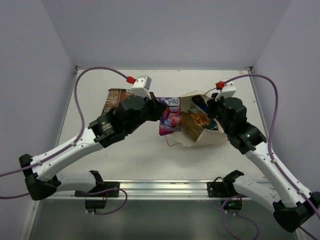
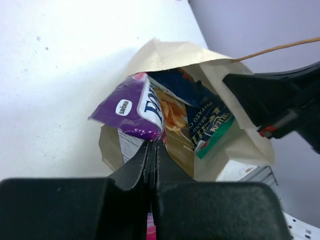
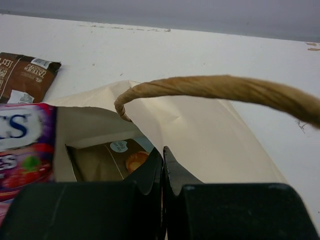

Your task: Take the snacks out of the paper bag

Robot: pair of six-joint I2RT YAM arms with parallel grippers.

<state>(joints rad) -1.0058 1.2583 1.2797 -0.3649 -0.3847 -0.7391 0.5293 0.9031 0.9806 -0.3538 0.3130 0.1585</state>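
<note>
The tan paper bag (image 1: 202, 135) lies on its side, mouth facing left. My right gripper (image 1: 212, 106) is shut on the upper edge of its mouth (image 3: 200, 135) and holds it open, with the cord handle (image 3: 210, 89) arching above. My left gripper (image 1: 161, 112) is shut on the magenta-purple packet (image 1: 170, 117) at the mouth, its near end pinched in the left wrist view (image 2: 131, 107). Inside the bag are the chip bag (image 2: 172, 117), a teal-green packet (image 2: 216, 134) and a blue one (image 2: 175, 82). The dark brown packet (image 1: 114, 98) lies on the table at the far left.
The white table (image 1: 150, 155) is walled at the back and both sides. The left arm's body lies over part of the brown packet. A second handle loop (image 1: 172, 141) lies on the table in front of the bag.
</note>
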